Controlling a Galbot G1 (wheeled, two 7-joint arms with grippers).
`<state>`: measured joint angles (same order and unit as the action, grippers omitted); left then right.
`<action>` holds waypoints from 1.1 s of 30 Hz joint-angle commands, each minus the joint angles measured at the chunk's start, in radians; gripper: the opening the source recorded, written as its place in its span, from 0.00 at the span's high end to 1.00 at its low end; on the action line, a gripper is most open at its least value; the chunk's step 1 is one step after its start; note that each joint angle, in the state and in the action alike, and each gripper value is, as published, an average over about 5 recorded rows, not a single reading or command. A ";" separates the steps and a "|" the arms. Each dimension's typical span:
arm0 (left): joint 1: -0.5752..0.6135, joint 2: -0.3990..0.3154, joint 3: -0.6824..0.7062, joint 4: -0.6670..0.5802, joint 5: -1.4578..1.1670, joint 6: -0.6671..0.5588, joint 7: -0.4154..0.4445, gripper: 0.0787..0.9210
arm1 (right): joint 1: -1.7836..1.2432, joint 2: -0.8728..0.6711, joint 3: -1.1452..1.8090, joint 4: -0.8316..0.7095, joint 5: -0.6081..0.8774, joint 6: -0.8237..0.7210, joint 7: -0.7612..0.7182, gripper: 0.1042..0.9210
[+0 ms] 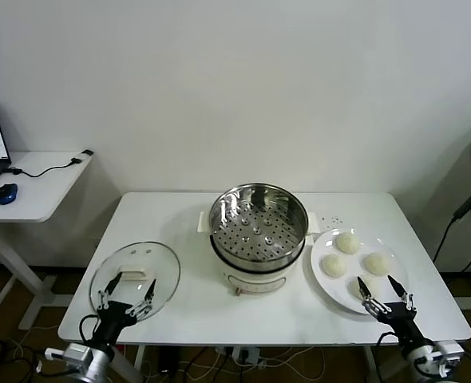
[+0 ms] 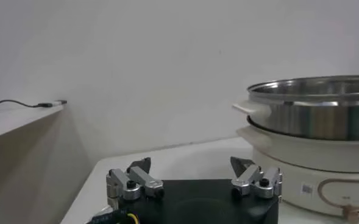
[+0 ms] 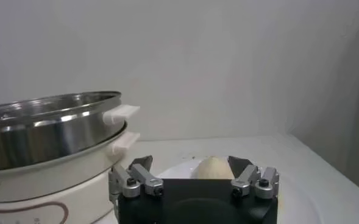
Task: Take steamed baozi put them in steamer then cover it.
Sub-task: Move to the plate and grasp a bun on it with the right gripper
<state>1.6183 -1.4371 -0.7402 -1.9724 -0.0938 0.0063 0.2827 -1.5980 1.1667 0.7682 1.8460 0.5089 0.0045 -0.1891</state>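
The steamer [image 1: 258,223], a shiny perforated steel basket on a white pot base, stands mid-table with nothing in it. Several cream-white steamed baozi [image 1: 347,242] lie on a white plate [image 1: 354,258] to its right. My right gripper [image 1: 385,294] hovers open at the plate's near edge, and the nearest baozi [image 3: 213,167] sits just ahead between its spread fingers. The cover [image 1: 140,259], a clear glass lid with a white handle, lies flat on the table at the left. Over the cover's near rim my left gripper [image 1: 125,297] is open and holds nothing. The left wrist view shows the steamer [image 2: 316,112] off to one side.
A side desk [image 1: 36,187] at the far left carries a laptop, a blue mouse [image 1: 6,193] and a cable. A small white power socket [image 1: 334,217] lies behind the plate. A black cable [image 1: 467,215] hangs past the table's right edge.
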 commanded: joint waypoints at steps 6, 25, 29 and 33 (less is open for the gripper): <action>0.003 -0.018 0.016 -0.005 0.021 0.009 -0.002 0.12 | 0.269 -0.110 0.036 -0.085 -0.130 -0.178 -0.018 0.12; 0.022 -0.040 0.005 -0.067 0.027 0.002 -0.017 0.12 | 0.975 -0.525 -0.318 -0.390 -0.879 -0.347 -0.907 0.12; 0.024 -0.042 0.004 -0.074 0.023 0.002 -0.017 0.12 | 1.173 -0.531 -0.537 -0.515 -0.968 -0.296 -1.018 0.12; 0.026 -0.045 0.004 -0.081 0.017 0.002 -0.016 0.12 | 1.337 -0.506 -0.763 -0.638 -1.014 -0.230 -1.081 0.12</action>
<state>1.6424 -1.4776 -0.7362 -2.0398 -0.0726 0.0084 0.2674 -0.6553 0.7239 0.3835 1.4303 -0.2736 -0.2659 -0.9719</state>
